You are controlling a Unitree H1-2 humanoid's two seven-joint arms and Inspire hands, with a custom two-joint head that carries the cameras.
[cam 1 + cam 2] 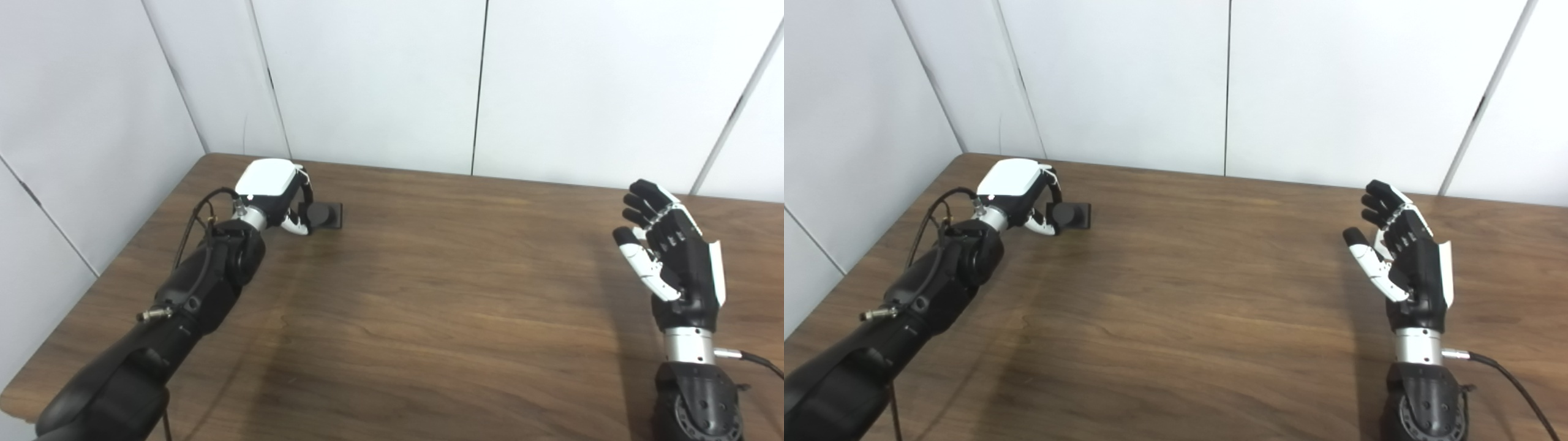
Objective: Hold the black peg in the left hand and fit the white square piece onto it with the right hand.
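The black peg [323,214], a round stud on a dark square base, lies on the wooden table [429,294] at the back left. My left hand [275,193] reaches over it from the left, with fingers [306,187] and thumb curled around the peg's near side. My right hand [670,251] is raised above the table's right side, palm facing left, fingers spread and holding nothing. No white square piece shows in either view.
White wall panels [367,79] rise directly behind the table's back edge and along its left side. A cable [1507,373] trails from my right wrist toward the lower right corner.
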